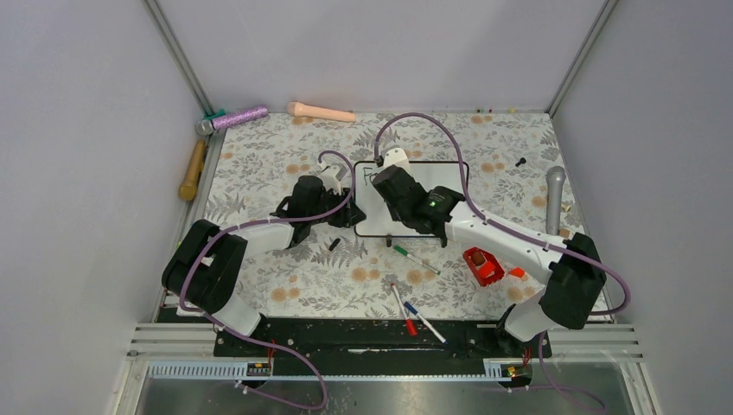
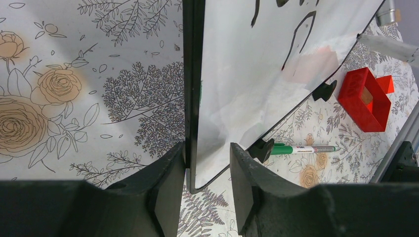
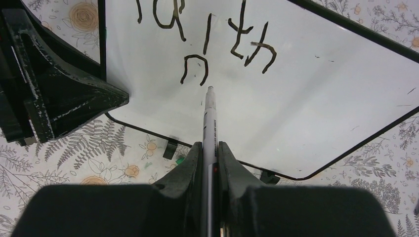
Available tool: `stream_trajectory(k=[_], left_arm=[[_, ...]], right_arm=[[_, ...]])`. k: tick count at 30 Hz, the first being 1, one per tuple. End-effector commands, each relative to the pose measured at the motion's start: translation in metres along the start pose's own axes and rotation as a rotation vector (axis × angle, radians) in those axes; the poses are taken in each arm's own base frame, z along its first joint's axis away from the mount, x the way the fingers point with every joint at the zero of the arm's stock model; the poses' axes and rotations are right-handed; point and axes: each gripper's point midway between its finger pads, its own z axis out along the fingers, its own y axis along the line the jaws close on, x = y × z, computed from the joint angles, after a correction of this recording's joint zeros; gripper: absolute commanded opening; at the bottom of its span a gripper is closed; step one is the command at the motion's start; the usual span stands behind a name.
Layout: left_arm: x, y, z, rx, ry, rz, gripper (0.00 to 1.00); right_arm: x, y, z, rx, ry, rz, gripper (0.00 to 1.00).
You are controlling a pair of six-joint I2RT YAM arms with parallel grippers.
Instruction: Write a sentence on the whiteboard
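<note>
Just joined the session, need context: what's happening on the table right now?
The right end effector is shut on a marker, tip at the whiteboard just beside an "n". The sentence is barely begun: a first word ending "aith", then that "n" below it. The left end effector straddles the board's left edge near a corner, apparently steadying it; whether it clamps is unclear.

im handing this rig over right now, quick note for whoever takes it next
Left gripper: appears clamped on the whiteboard at its near left corner, steadying it on the table.
Right gripper: shut on a marker, tip at the board just under the "n".
Done: of the sentence, "Faith" on the first line and an "n" starting the second.
Left: the rest of the sentence.
A spare green marker lies just near of the board.
</note>
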Motion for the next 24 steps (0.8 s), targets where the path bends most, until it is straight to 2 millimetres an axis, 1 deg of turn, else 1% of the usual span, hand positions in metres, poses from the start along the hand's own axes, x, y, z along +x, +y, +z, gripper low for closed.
stream_trajectory(k=[1, 6, 15, 24], left_arm=[[-0.026, -0.018, -0.002, 0.061, -0.067, 0.039, 0.37], [-0.026, -0.018, -0.002, 0.061, -0.067, 0.04, 0.37], [-0.025, -0.018, -0.002, 0.062, -0.066, 0.039, 0.37], [-0.026, -0.019, -0.002, 0.066, -0.071, 0.044, 0.38]], right_arm=[[-0.009, 0.002, -0.001, 0.003, -0.023, 0.017, 0.0], [-0.008, 0.006, 0.006, 0.009, -0.007, 0.007, 0.0], [-0.006, 0.002, 0.013, 0.054, -0.003, -0.011, 0.0], [-0.013, 0.001, 0.016, 0.071, -0.023, -0.01, 0.0]])
